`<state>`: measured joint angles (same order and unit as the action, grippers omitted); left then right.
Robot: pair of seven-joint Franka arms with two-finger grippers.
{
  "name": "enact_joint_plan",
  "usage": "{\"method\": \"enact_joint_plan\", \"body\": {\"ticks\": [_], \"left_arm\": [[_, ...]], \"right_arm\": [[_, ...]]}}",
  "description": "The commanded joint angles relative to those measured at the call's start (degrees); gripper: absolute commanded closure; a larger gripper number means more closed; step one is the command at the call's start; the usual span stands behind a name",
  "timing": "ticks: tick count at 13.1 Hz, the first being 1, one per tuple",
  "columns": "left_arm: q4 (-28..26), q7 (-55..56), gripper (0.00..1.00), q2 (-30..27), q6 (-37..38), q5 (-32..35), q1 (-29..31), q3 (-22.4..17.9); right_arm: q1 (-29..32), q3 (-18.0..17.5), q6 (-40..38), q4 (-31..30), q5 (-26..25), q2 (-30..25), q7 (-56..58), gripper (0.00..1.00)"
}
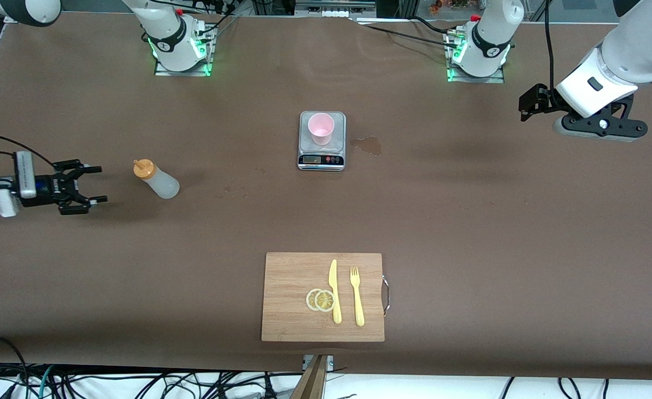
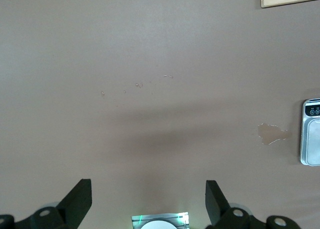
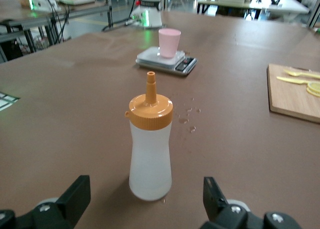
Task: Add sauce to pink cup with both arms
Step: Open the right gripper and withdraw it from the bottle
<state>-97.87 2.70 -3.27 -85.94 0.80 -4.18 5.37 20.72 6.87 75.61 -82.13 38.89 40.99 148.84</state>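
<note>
Scale [image 2: 311, 132] cut by the left wrist view's edge; display digits unreadable.

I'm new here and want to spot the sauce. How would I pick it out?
Start at the grey scale mid-table, then look toward the right arm's end. The sauce bottle stands alone on the brown table, whitish and translucent, the only thing with an orange nozzle cap.

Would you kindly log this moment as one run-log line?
right gripper: open, beside upright sauce bottle | left gripper: open, waiting over bare table | pink cup: on scale

Scale [image 1: 321, 160], board [image 1: 293, 299] (knife [image 1: 334, 291], fork [image 1: 357, 296])
</note>
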Motion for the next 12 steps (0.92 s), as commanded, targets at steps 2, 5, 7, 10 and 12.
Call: {"method": "enact_joint_plan", "body": {"ticks": [2, 5, 7, 10, 12], "left_arm": [[1.54, -0.85, 0.0, 0.64, 0.86, -0.98, -0.13, -0.18], [1.54, -0.85, 0.0, 0.64, 0.95, -1.07, -0.13, -0.18], [1.54, -0.85, 0.0, 0.55, 0.95, -0.98, -0.13, -0.18], [1.54, -0.85, 0.0, 0.55, 0.95, -1.07, -0.13, -0.18], [1.54, -0.94, 0.0, 0.55, 0.95, -0.98, -0.13, -0.18]], "right_arm": [[0.02, -0.63, 3.66, -1.98, -6.71, -10.81, -11.34, 0.0], [-0.33, -2.38, 7.87, -4.69, -13.47, -19.51, -21.54, 0.0], [-2.42, -3.27, 11.12, -7.76, -16.82, -24.26, -27.35, 0.0], [-7.09, -4.14, 16.22, -13.29, -23.58, -34.27, -43.4, 0.0], [-8.58, -5.02, 17.02, -15.6, -25.96, -39.21, -52.83, 0.0]]}}
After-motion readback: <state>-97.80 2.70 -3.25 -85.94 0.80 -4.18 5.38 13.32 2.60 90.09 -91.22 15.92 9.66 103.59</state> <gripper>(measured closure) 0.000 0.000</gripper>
